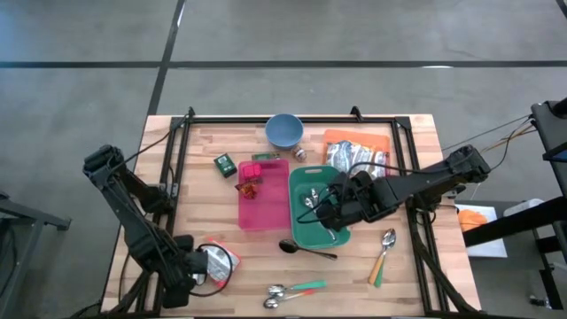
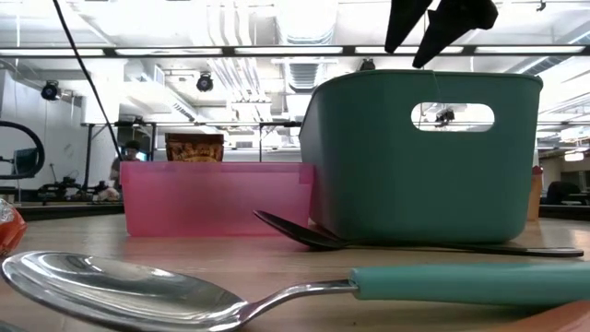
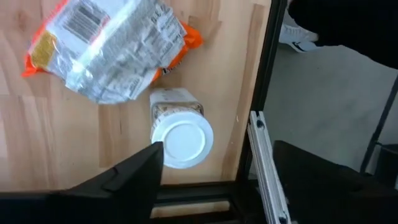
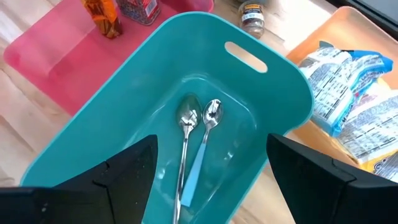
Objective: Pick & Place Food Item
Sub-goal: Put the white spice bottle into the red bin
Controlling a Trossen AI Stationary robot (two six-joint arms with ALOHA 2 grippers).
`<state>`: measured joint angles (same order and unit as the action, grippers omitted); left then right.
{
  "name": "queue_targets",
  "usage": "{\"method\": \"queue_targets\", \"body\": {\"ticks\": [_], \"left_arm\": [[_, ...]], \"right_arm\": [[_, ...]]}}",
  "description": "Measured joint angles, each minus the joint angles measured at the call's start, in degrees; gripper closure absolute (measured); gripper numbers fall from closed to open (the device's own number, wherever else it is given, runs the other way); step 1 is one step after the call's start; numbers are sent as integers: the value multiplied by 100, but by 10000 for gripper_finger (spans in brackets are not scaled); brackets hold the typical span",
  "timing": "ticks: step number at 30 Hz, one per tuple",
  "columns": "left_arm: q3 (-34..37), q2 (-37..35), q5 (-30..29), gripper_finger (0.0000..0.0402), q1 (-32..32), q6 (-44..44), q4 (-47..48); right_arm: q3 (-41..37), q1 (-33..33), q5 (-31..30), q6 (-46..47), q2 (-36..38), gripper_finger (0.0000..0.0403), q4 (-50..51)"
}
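Down at the lower left of the high view, a small jar with a white lid (image 3: 181, 142) lay on the wooden table (image 1: 204, 137), touching a crinkled silver and orange snack packet (image 3: 112, 46) and close to the table's black frame rail (image 3: 264, 93). The left gripper (image 1: 197, 270) hung right over that jar, its fingers (image 3: 134, 177) spread apart with the lid showing between them and nothing pinched.

Toward the middle right of that view, the right gripper (image 1: 330, 208) hovered above a teal bin (image 4: 261, 118), fingers (image 4: 124, 171) spread wide and empty. Two spoons (image 4: 196, 140) lay side by side on the bin's floor. Just left of the bin sat a pink tray (image 1: 266, 208) with two small snack items (image 4: 118, 12) at its far end. A black spoon (image 1: 306, 249) rested on the wood against the bin's near edge.

Farther out, a blue bowl (image 1: 284, 130) stood at the top centre, an orange tray (image 1: 341, 137) with silver packets (image 4: 351, 93) beside it, a small spice jar (image 4: 252, 14) between them, and loose spoons (image 1: 292, 292) along the bottom edge.
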<state>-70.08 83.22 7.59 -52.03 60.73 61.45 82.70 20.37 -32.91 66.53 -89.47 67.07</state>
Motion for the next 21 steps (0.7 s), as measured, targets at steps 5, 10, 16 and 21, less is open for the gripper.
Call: {"method": "queue_targets", "body": {"ticks": [5, 10, 16, 21], "left_arm": [[74, 0, -433, 65, -91, -399, -9], [420, 65, -545, 64, -209, -527, -5], [673, 103, -454, 64, -323, -550, -86], [680, 103, -550, 64, -343, -881, -121]], "right_arm": [[0, 90, -9, -69, 4, 105, -3], [0, 216, -13, -45, 7, 105, -6], [0, 420, -102, 336, 11, 105, -6], [0, 539, -359, 593, 11, 105, -8]]}}
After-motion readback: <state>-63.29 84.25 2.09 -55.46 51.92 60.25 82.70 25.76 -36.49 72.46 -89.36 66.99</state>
